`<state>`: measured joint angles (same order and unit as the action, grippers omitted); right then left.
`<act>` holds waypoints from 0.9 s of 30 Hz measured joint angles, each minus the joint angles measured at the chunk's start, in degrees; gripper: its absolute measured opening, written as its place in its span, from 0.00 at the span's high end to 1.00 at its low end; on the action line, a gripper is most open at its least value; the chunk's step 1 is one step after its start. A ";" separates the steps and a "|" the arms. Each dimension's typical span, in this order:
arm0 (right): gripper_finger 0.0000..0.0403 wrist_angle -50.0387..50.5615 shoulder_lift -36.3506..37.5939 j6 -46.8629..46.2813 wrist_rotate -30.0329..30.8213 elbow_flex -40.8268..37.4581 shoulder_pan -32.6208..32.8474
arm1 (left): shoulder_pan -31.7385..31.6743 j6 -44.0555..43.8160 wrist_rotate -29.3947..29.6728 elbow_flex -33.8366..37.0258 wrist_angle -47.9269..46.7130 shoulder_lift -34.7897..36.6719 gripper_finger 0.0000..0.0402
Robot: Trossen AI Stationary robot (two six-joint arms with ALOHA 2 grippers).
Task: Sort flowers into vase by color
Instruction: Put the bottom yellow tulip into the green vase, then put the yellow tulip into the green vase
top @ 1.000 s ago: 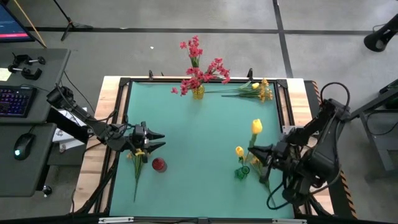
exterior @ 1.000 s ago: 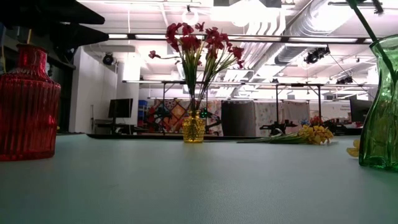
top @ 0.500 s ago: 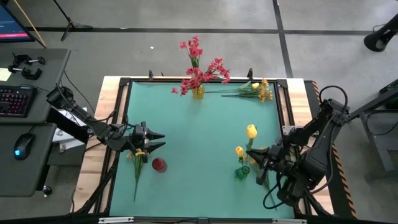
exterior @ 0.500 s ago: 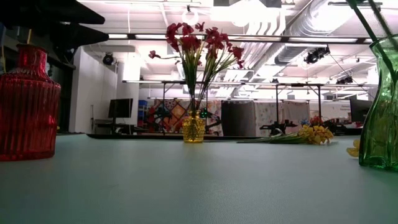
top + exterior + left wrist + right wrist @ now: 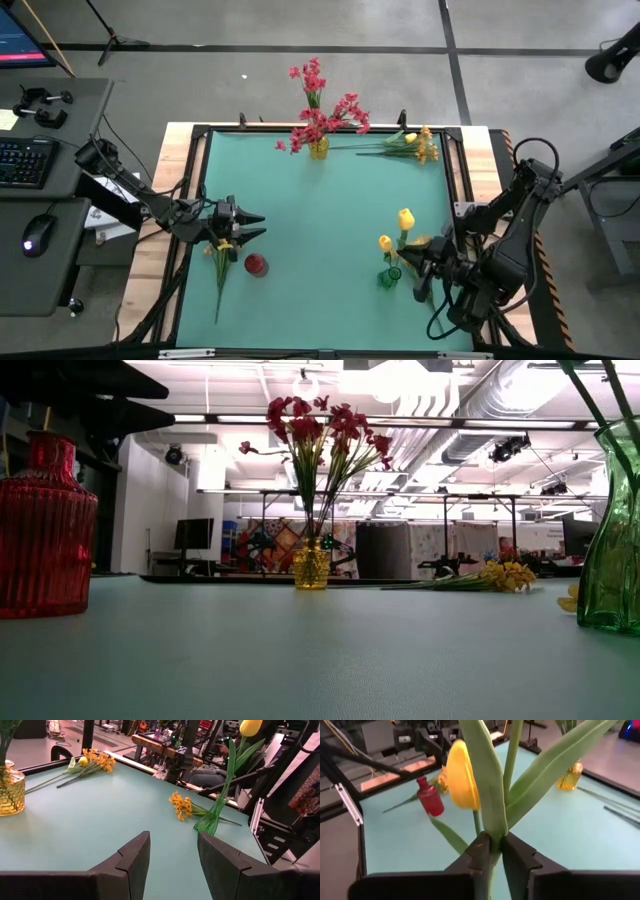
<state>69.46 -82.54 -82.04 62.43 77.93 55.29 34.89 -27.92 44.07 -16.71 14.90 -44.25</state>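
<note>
The main risk lies with the yellow tulip (image 5: 461,775): the right gripper (image 5: 495,851) pinches its green stem low down, just where the leaves fork, and the stem looks to be in the mouth of the green vase (image 5: 389,275) near the table's (image 5: 320,200) right front corner. If the fingers part before the stem sits deep enough, the top-heavy bud could swing over and tip out, or drag the light vase over onto the orange-yellow sprays (image 5: 181,805) lying at its foot. The right arm reaches in from the right edge, wrist high and bent toward the vase. The left gripper (image 5: 243,225) waits near the left edge, fingers spread and empty, above a loose flower (image 5: 222,262) lying beside the red vase (image 5: 256,264).
</note>
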 joint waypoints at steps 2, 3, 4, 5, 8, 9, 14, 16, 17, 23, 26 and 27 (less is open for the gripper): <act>0.85 0.16 0.00 -0.22 -1.51 0.00 0.00 | 0.00 0.00 0.00 0.00 0.00 0.00 0.62; 0.82 0.14 0.00 -0.19 -2.09 0.00 0.00 | 0.01 -0.02 0.00 0.00 0.00 0.00 0.62; 0.78 0.14 0.00 -0.20 -2.71 0.00 -0.06 | 0.00 -0.02 0.00 0.00 0.00 0.00 0.62; 0.74 0.14 0.00 -0.18 -3.14 0.00 -0.05 | 0.01 -0.02 0.00 0.00 0.00 0.00 0.62; 0.63 0.24 0.08 -0.01 -6.91 0.00 -0.07 | 0.00 -0.15 0.00 0.00 0.00 -0.01 0.62; 0.60 0.38 0.12 0.01 -8.92 0.00 -0.07 | 0.01 -0.37 0.00 0.00 0.00 -0.01 0.62; 0.48 0.58 0.50 0.00 -19.41 0.00 -0.06 | 0.00 -0.38 0.02 0.00 0.00 0.00 0.62; 0.46 0.73 0.50 -0.01 -22.90 0.00 -0.05 | 0.02 -0.39 0.02 0.00 0.02 0.00 0.62; 0.46 1.09 0.50 -0.22 -24.48 0.00 -0.07 | 0.01 -0.39 0.02 0.00 0.03 0.00 0.62; 0.48 10.81 0.50 -9.91 -29.50 0.00 -1.13 | 0.01 -0.39 0.02 0.00 0.70 0.00 0.62; 0.50 19.67 0.46 -18.87 -29.40 0.00 -2.76 | 0.02 -0.21 0.06 0.00 1.13 -0.02 0.62; 0.51 21.19 0.47 -21.68 -29.12 -0.13 -3.57 | 0.02 0.17 0.05 0.00 1.38 -0.02 0.62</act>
<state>90.65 -82.07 -103.72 33.31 77.80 51.72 34.91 -27.76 44.12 -16.71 16.28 -44.27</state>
